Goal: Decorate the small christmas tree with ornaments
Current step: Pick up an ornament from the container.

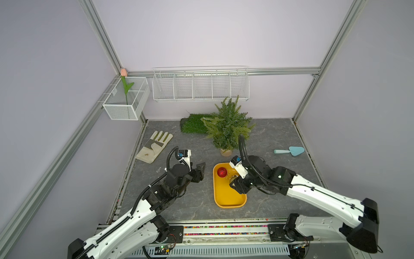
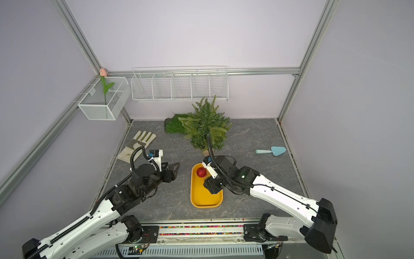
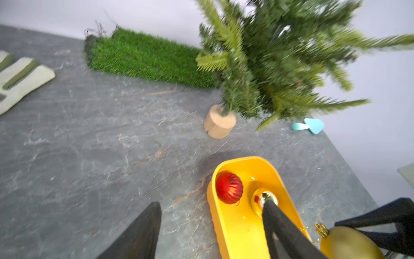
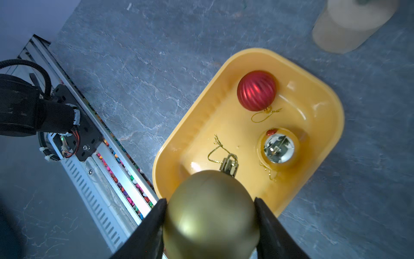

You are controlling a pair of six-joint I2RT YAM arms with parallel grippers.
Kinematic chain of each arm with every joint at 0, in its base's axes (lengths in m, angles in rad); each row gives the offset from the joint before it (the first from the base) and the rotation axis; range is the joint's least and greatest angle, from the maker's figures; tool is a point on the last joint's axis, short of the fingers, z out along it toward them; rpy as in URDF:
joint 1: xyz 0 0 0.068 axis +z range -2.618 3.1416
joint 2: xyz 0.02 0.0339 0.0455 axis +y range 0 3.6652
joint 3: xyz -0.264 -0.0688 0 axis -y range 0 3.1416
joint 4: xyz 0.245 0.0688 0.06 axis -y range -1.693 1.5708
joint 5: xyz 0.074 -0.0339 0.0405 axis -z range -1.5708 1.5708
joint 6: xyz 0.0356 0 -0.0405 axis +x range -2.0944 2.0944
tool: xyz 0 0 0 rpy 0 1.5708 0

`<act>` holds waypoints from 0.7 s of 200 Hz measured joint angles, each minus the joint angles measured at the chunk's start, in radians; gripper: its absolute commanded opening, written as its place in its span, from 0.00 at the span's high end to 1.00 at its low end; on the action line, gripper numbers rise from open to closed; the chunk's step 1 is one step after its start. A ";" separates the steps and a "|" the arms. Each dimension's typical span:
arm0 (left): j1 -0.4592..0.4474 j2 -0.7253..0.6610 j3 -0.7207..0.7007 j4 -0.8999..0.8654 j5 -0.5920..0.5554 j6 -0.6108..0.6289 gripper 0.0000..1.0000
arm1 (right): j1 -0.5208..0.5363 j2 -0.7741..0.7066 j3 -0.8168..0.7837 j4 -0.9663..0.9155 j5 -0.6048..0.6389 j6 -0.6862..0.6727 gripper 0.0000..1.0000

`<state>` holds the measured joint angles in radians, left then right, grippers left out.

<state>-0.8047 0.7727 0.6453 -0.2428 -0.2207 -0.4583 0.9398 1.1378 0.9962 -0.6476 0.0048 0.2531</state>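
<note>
Grey, slate-patterned tabletop [image 1: 183,201] carried the whole job, and you were to take the yellow tray [image 4: 195,116] as your reference.

**Progress.** No bauble hung on the small christmas tree [image 1: 227,125], which stood just beyond the tray's rounded end on a pale cylindrical base [image 3: 219,122]. All three hangings were therefore outstanding. One pickup looked complete. Your right gripper [image 4: 210,201] was clamped on the matte gold bauble [image 4: 210,215], one black finger on each side of the sphere, over the tray. The red bauble [image 4: 256,90] and the mirror bauble [image 4: 279,148] lay inside the tray at the end nearest the tree, apart from each other. Your left gripper [image 1: 200,171] stood with its jaws apart and empty beside the tray's long side.

**Materials.**
- The tray was glossy moulded plastic with rounded corners and a raised wall.
- The held bauble was smooth and satin, with a brass-coloured cap and a thin gold cord (the loop hung free, not pinched).
- The red bauble was ribbed and shiny.
- The mirror bauble reflected its surroundings.
- The tree's branches were bristly needle sprays. You would probably have needed to pass each loop over a branch tip.
</note>
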 measured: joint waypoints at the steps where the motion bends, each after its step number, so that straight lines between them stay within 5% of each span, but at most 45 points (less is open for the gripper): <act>1: 0.000 -0.002 0.002 0.003 0.004 0.003 0.27 | 0.000 -0.003 0.000 0.000 0.002 -0.002 0.45; 66: 0.000 -0.065 0.066 0.098 0.182 0.166 0.27 | -0.014 -0.348 -0.088 0.148 0.050 -0.338 0.42; 140: 0.000 -0.034 0.203 0.057 0.322 0.327 0.24 | -0.029 -0.406 -0.139 0.248 0.062 -0.850 0.43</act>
<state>-0.8047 0.7391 0.8486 -0.1860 0.1017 -0.1310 0.9104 0.7319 0.8574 -0.3996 0.0666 -0.5964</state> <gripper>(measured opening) 0.754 0.579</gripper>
